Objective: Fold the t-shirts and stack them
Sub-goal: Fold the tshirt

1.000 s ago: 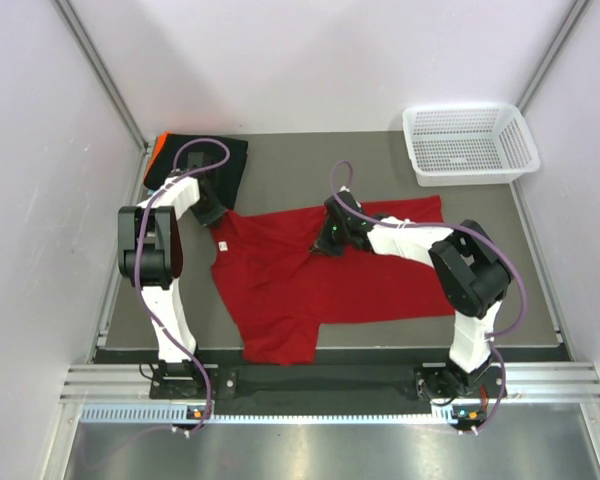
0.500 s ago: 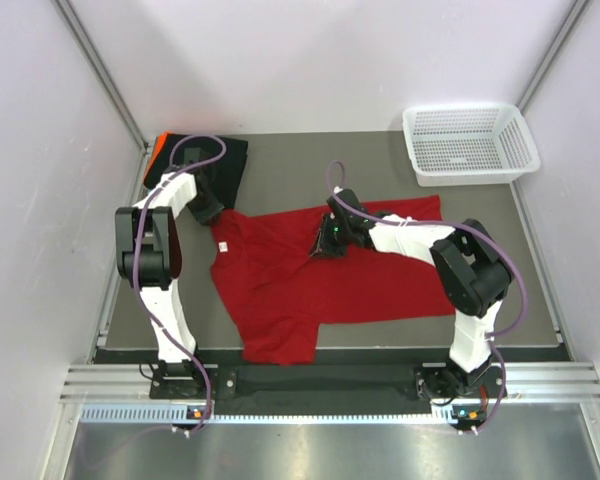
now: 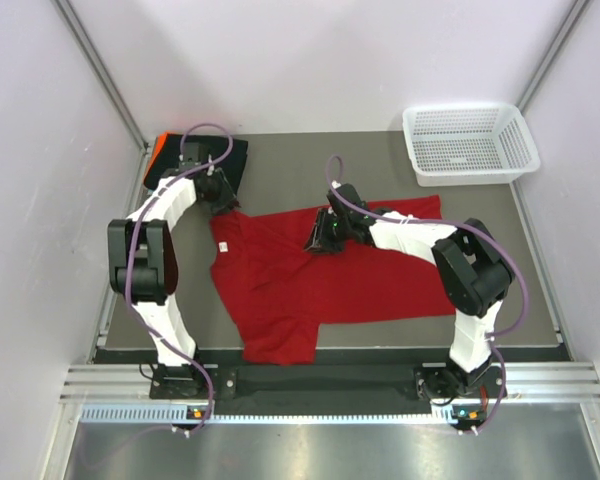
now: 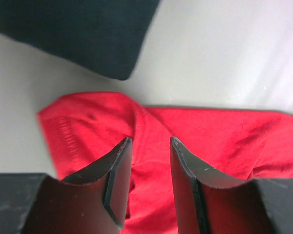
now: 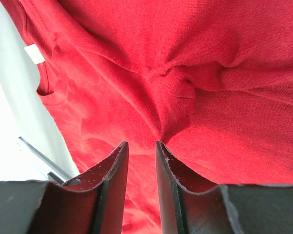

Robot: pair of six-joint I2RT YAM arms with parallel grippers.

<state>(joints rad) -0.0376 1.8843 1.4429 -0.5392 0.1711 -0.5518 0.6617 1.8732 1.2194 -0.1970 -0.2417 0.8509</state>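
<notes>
**1. Change.** Over the last second the left hand [image 4: 150, 139] opened and rose off the far-left corner of the red shirt [image 3: 310, 275]. It was still moving, by the black shirt's edge. The right hand [image 5: 141, 143] crept slightly leftward along the red shirt's far edge. The red shirt kept nearly the same outline, lying flat on the desk [image 3: 280, 165].

**2. Hand state.**
- **Right hand:** the fingers stood nearly together, and a puckered ridge of red cloth ran straight into the gap. We judged this hand to be letting go of the red shirt.
- **Left hand:** the fingers stood slightly apart, with red cloth showing between them. They no longer gripped it.

**3. Meaning for the task.** The red shirt's far side was folded over, so we judged its folding begun. The hands appeared to be letting go after a first fold. The black shirt lay folded beyond the red shirt's far-left corner, with an orange edge [image 3: 156, 152] showing at its side. We took that as a stack already started.

**4. Limits of view.**
- The left wrist picture was blurred.
- The left arm [image 3: 170, 198] covered part of the black shirt.
- The right arm [image 3: 410, 238] covered the red shirt's far-right part.
- Anything beneath the black shirt, apart from the orange edge, was hidden.
- The basket [image 3: 470, 140] stood well apart, beyond the red shirt's far-right corner.
</notes>
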